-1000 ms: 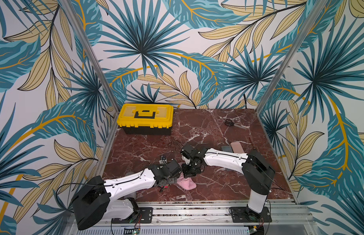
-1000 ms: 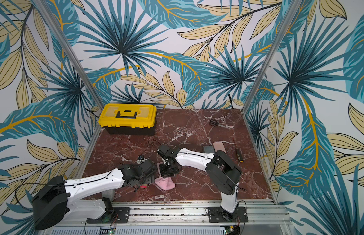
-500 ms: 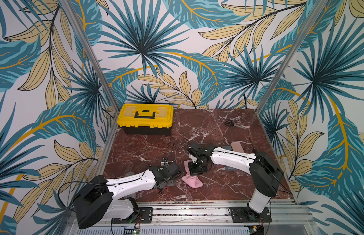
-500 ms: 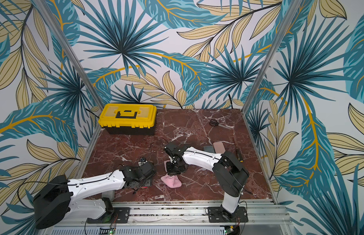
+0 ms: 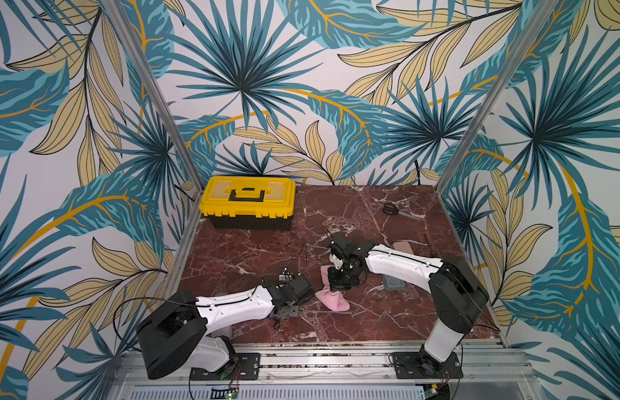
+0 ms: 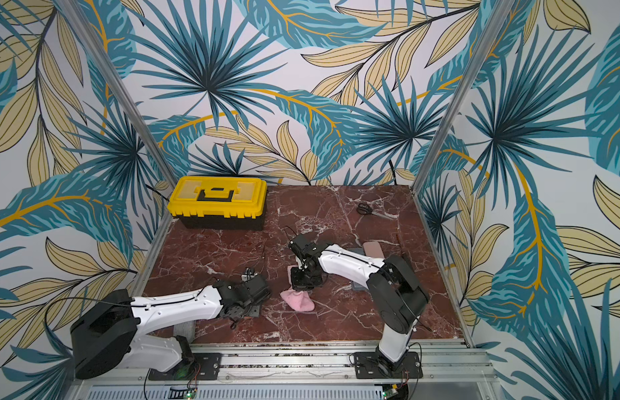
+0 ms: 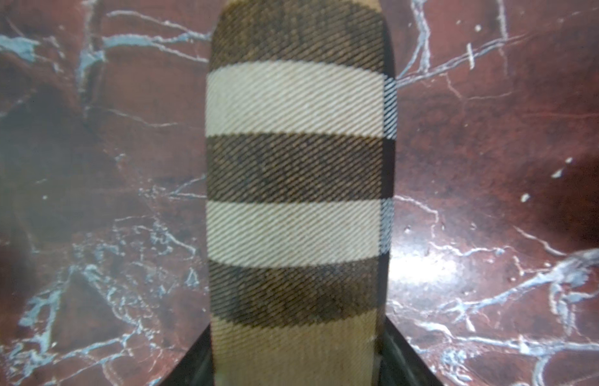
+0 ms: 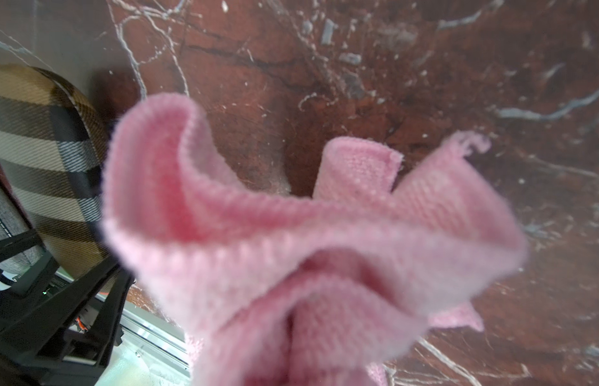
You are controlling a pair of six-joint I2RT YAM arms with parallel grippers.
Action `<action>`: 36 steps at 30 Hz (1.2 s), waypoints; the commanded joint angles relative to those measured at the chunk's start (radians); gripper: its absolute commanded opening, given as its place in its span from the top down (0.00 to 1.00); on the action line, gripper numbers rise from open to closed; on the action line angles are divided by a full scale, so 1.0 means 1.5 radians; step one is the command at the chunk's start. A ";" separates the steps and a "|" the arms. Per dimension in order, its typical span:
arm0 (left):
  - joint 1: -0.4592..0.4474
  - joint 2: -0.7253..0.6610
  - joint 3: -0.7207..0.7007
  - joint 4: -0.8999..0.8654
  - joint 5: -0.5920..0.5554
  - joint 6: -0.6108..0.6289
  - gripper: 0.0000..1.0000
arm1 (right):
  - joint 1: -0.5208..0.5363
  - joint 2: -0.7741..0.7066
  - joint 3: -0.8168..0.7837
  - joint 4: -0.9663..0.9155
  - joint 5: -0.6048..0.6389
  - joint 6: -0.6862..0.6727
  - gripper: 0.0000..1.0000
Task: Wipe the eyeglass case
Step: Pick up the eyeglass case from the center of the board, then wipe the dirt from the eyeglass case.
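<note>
Currently your left pincer (image 7: 298, 334) has its fingers pressed against both sides of the plaid case (image 7: 298, 167), gripping it low over the worktop (image 5: 253, 249), toward 7 o'clock from the centre. Your right pincer (image 5: 339, 282) is clamped on the pink cloth (image 5: 331, 299), which droops at the left pincer's 3 o'clock.

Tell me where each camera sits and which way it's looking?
Top views: high at the front, looking down on the table; left arm and right arm show whole.
Left wrist: on the left arm, looking along the case; own fingers flank it.
Right wrist: on the right arm, looking down at the table past the gripped cloth; no own part shows.
Shared: both wrist views show the case; top views and right wrist show the cloth.
</note>
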 commanded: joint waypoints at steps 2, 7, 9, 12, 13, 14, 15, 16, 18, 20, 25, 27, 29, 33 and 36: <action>0.004 -0.010 0.006 0.048 0.048 0.028 0.50 | -0.017 -0.010 -0.018 -0.012 -0.004 -0.016 1.00; 0.016 -0.021 0.044 0.081 0.134 0.076 0.53 | -0.052 -0.016 -0.015 -0.035 0.027 -0.037 1.00; 0.021 -0.009 0.068 0.100 0.182 0.094 0.54 | -0.062 -0.018 -0.009 -0.048 0.042 -0.048 1.00; 0.027 0.028 0.108 0.148 0.247 0.116 0.56 | -0.086 -0.021 -0.008 -0.065 0.077 -0.054 1.00; 0.028 0.045 0.120 0.176 0.277 0.122 0.59 | -0.096 -0.022 -0.009 -0.069 0.087 -0.056 1.00; 0.029 0.060 0.129 0.204 0.302 0.125 0.62 | -0.107 -0.021 -0.011 -0.070 0.096 -0.053 1.00; 0.031 0.079 0.135 0.238 0.335 0.127 0.66 | -0.119 -0.020 -0.012 -0.071 0.102 -0.052 1.00; 0.034 0.098 0.139 0.288 0.370 0.128 0.69 | -0.129 -0.017 -0.010 -0.071 0.105 -0.050 1.00; 0.045 0.130 0.146 0.338 0.426 0.129 0.77 | -0.143 -0.009 -0.002 -0.074 0.114 -0.046 1.00; 0.058 0.150 0.139 0.379 0.474 0.129 0.81 | -0.155 -0.007 0.004 -0.077 0.126 -0.038 1.00; 0.124 0.188 0.051 0.550 0.594 0.072 0.89 | -0.183 -0.006 0.013 -0.074 0.144 -0.017 1.00; 0.148 0.206 0.025 0.612 0.636 0.048 0.91 | -0.181 0.009 0.029 -0.077 0.131 -0.004 1.00; 0.159 0.221 0.013 0.636 0.661 0.039 0.91 | -0.182 0.019 0.040 -0.071 0.143 0.011 1.00; 0.178 0.248 0.009 0.629 0.683 0.035 0.91 | -0.182 0.038 0.096 -0.066 0.163 0.028 1.00; 0.193 0.259 -0.007 0.663 0.703 0.020 0.92 | -0.179 0.069 0.120 -0.070 0.137 0.041 1.00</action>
